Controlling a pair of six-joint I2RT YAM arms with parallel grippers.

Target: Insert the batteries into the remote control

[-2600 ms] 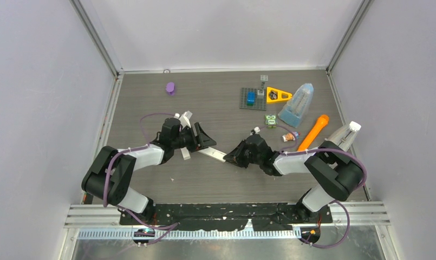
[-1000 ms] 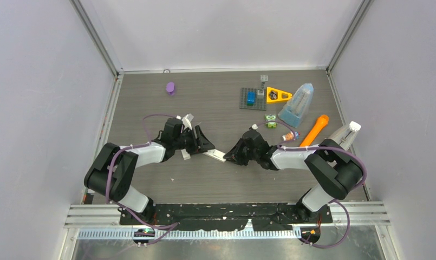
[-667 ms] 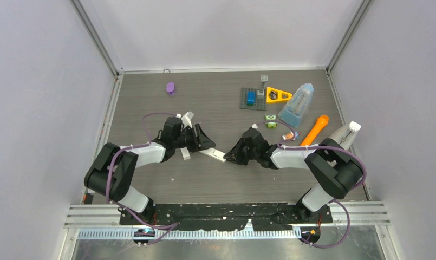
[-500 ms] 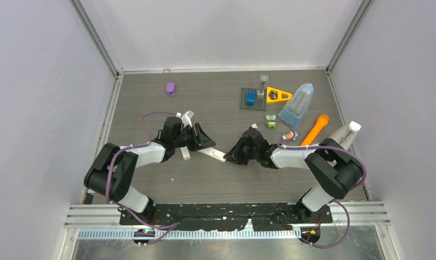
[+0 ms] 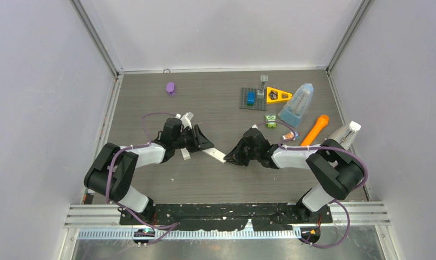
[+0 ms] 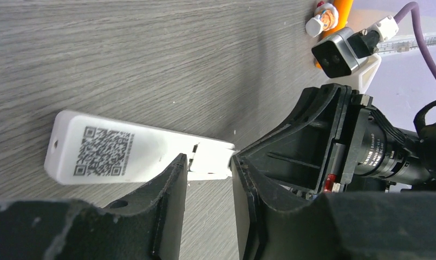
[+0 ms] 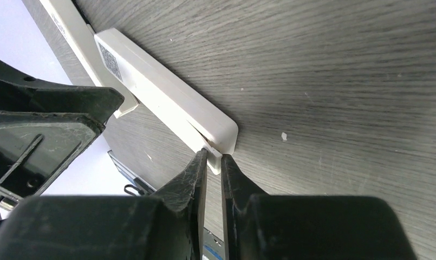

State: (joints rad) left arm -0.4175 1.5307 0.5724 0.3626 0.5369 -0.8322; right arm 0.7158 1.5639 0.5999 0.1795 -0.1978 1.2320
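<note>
Currently remote (image 6: 112, 151) lies flat on table (image 5: 215, 97), front centre, label side up. Right gripper (image 7: 211, 157) is pinched shut on its end lip, likely steadying it or working the back open. Left gripper (image 6: 209, 162) is part-open over the remote, clamping nothing visible. No open bay shows; no batteries seen loaded.

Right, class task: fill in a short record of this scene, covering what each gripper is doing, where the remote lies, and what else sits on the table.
remote: white, QR label up, flat on the table between the arms
left gripper: jaws astride the remote; contact unclear
right gripper: shut on a thin lip at the remote's end
far right: orange carrot toy, yellow triangle
</note>
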